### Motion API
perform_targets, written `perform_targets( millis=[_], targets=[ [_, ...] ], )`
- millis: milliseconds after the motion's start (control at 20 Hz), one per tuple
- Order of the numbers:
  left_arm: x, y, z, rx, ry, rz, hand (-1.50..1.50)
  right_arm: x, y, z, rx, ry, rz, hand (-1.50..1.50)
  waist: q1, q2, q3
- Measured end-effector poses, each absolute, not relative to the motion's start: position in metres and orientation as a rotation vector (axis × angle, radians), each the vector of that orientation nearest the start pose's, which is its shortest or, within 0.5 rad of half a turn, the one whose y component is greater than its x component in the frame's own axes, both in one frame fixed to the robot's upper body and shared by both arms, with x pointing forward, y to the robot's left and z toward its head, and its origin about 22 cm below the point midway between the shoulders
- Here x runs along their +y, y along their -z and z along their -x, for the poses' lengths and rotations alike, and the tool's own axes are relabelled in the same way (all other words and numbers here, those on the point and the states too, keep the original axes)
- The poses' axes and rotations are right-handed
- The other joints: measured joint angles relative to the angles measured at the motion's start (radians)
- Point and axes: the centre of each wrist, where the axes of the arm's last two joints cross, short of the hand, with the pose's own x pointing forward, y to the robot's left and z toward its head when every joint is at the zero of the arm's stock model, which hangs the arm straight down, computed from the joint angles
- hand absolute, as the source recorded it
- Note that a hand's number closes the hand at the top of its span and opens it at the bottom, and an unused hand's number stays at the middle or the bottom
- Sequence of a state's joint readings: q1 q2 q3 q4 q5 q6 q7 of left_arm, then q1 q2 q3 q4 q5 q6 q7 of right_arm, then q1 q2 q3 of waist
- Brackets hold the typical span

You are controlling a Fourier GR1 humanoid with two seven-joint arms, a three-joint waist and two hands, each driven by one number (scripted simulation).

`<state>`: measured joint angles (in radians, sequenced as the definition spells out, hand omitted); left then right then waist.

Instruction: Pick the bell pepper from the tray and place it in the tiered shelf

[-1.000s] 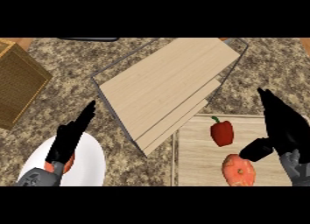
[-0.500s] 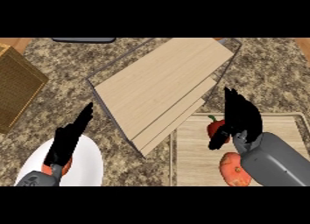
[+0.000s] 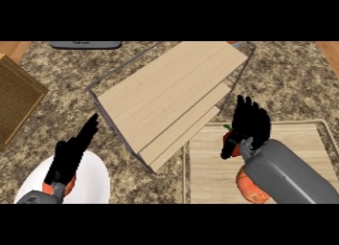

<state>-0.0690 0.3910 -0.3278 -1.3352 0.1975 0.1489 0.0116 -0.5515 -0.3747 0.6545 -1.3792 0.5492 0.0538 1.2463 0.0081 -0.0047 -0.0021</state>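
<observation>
Granite counter carries a wooden tray, where the red bell pepper sits at the far-left part, mostly hidden under the right hand. That hand's fingers point away, the thumb down beside the pepper; it seems to be closing on it, though I cannot tell. Left of the tray stands the tiered shelf. Farther left, the left hand rests open over a white plate.

No text, label or number can be read anywhere — none at all.
</observation>
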Motion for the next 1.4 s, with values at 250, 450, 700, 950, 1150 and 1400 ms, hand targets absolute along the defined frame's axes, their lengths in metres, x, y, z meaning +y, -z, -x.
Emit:
perform_targets(
  millis=[250,450,700,950,1150,1400],
  targets=[
    [0.266,0.038,-0.240,-1.312,0.284,-0.115,0.00,-0.135,-0.060,-0.313,-0.646,-0.887,1.048,-1.50,-0.008,0.000,0.000],
    [0.268,0.037,-0.239,-1.312,0.281,-0.113,0.00,-0.138,-0.052,-0.314,-0.603,-0.899,1.058,-1.50,-0.008,0.001,0.001],
    [0.264,0.036,-0.240,-1.306,0.282,-0.105,0.00,-0.139,-0.043,-0.314,-0.574,-0.900,1.062,-1.50,-0.008,0.001,0.001],
    [0.267,0.032,-0.242,-1.313,0.281,-0.112,0.00,-0.136,-0.034,-0.315,-0.558,-0.904,1.058,-1.50,-0.006,0.001,0.000],
    [0.269,0.029,-0.240,-1.309,0.285,-0.113,0.00,-0.137,-0.027,-0.316,-0.546,-0.908,1.052,-1.50,-0.004,-0.001,0.000],
    [0.268,0.038,-0.235,-1.311,0.285,-0.113,0.00,-0.140,-0.021,-0.317,-0.547,-0.923,1.039,1.50,-0.005,-0.004,-0.003]
  ],
)
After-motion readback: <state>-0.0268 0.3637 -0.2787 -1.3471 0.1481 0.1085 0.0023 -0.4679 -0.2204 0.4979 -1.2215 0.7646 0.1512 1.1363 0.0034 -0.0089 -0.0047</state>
